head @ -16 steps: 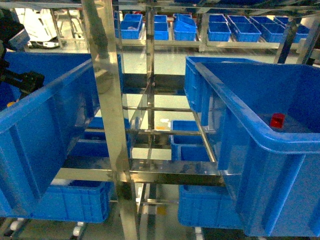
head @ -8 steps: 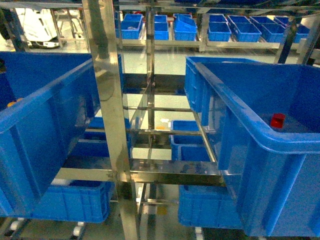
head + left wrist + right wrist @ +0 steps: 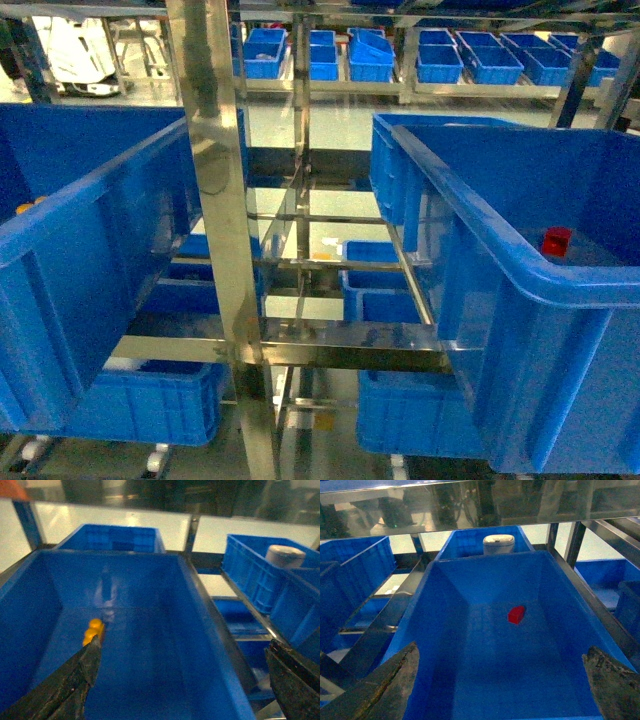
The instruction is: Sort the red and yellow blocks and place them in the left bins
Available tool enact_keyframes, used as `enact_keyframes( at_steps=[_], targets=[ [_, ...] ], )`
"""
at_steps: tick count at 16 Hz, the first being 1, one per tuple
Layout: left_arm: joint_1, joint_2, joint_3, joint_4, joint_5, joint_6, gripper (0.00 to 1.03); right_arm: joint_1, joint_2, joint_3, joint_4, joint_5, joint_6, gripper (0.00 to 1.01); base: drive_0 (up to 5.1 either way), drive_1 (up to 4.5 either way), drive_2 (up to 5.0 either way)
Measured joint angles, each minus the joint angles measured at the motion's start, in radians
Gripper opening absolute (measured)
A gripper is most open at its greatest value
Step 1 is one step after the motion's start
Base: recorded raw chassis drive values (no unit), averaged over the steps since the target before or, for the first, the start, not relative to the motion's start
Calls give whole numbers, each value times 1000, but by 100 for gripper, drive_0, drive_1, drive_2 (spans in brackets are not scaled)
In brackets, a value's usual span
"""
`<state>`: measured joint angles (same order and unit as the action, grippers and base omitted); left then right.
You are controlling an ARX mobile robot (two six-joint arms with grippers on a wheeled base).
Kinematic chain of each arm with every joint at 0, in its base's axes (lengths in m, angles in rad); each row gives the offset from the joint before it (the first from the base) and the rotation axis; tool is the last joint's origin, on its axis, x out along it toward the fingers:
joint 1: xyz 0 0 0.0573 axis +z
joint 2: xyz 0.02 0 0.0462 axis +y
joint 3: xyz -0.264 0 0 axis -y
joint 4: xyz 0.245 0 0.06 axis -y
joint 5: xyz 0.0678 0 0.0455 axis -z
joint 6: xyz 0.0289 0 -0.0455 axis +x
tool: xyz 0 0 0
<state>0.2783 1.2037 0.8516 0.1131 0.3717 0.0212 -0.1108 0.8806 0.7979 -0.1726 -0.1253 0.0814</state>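
- Your left gripper [image 3: 182,680] is spread wide above the large blue crate [image 3: 220,670]; only the dark tips of its two fingers [image 3: 75,680] show at the bottom corners of the left wrist view, with nothing between them.
- The orange-yellow brick [image 3: 93,631] lies on that crate's floor, just past the left fingertip, which cuts off its lower edge.
- Your right gripper [image 3: 500,680] is likewise spread apart and empty, over the other deep crate [image 3: 570,610]; its fingers too are cropped by the frame.
- The red brick [image 3: 516,614] sits alone on that crate's floor, near the middle, well apart from the walls.
- From the head camera you see neither arm; the red brick [image 3: 556,241] peeks over the right crate's rim [image 3: 480,235], and only an orange speck shows at the left crate's rim [image 3: 90,205].
- A pale round object [image 3: 498,544] stands in the smaller bin behind; you cannot tell what it is.
- Both crates rest on a shiny steel rack [image 3: 215,200], with rows of smaller blue bins [image 3: 450,58] on shelving across the pale floor.
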Motion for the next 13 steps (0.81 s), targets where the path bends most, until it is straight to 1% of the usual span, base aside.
enact_keyframes(
  at_steps=[1, 2, 3, 6, 13],
  targets=[
    [-15, -6, -1, 21, 11, 0, 98, 0, 0, 0, 0, 0, 0, 98, 0, 0, 0],
    [-36, -11, 0, 26, 50, -3, 98, 0, 0, 0, 0, 0, 0, 98, 0, 0, 0],
    [-46, -11, 1, 35, 56, -3, 98, 0, 0, 0, -1, 0, 0, 98, 0, 0, 0],
    [-46, -5, 29, 46, 63, -23, 98, 0, 0, 0, 0, 0, 0, 98, 0, 0, 0],
    [-48, -5, 31, 45, 66, -23, 98, 0, 0, 0, 0, 0, 0, 98, 0, 0, 0]
  ],
)
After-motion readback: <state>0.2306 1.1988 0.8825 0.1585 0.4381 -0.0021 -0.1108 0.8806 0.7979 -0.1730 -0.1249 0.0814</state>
